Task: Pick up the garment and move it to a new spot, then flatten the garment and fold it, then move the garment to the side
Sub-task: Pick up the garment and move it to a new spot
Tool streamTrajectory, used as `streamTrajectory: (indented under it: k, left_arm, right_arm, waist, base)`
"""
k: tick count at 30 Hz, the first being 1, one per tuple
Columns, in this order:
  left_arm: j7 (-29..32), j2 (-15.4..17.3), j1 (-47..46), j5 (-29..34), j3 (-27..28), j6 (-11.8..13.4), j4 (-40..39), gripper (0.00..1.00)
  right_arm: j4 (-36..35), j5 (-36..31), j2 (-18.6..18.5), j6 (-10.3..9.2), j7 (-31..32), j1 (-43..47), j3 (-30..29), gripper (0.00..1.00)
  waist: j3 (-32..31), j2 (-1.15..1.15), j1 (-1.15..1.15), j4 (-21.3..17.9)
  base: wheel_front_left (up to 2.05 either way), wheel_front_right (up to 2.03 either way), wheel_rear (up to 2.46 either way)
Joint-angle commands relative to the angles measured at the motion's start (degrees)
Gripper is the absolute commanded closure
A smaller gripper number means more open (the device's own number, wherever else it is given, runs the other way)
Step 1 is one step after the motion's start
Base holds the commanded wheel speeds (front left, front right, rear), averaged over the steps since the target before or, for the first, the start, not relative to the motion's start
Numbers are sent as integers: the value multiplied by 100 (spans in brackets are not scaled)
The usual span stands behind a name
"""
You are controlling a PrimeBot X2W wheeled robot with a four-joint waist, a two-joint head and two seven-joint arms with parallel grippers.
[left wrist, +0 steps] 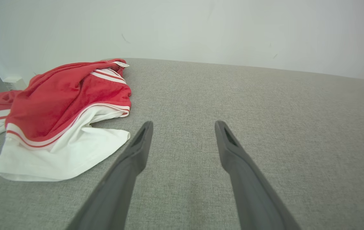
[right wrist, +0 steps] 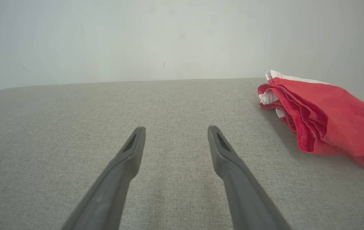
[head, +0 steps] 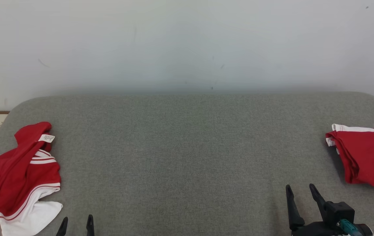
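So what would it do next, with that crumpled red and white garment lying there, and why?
Probably the left gripper, open and empty, reaches left to the crumpled garment: it lies unfolded beside it, while the folded garment already sits aside.
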Motion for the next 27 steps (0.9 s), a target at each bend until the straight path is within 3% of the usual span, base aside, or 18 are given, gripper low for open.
streamTrajectory:
  k: [1,5,12,13,14,19,27]
  left_arm:
    - [-6,0,115,-7,10,22,31,0]
    - [-5,1,73,-21,11,84,83,0]
    - [-6,5,67,80,130,132,192,0]
    - [-5,5,70,82,165,130,199,0]
    - [-6,61,-37,109,363,101,250,0]
    - [-6,149,-141,97,579,63,292,0]
    - [-6,148,-118,57,821,2,273,0]
  right_arm:
    - [-3,44,-2,-4,0,66,34,0]
    - [-11,58,-38,-4,-1,105,135,0]
    - [-15,108,-55,-4,0,54,283,0]
    - [-21,108,-56,-4,-1,31,319,0]
    - [-34,138,-44,-4,0,-84,434,0]
    - [-36,153,-6,-4,0,-201,522,0]
    - [-29,155,54,-4,-1,-302,585,0]
  waist:
    - [-5,0,0,19]
    - [0,0,0,161]
    - [-11,0,0,761]
    - [0,0,0,870]
    - [71,0,0,1429]
    - [159,0,0,1919]
    - [225,0,0,2350]
  base:
    - [0,0,0]
    - [0,0,0]
    - [0,0,0]
    - [0,0,0]
    - [0,0,0]
    - [0,0,0]
    - [0,0,0]
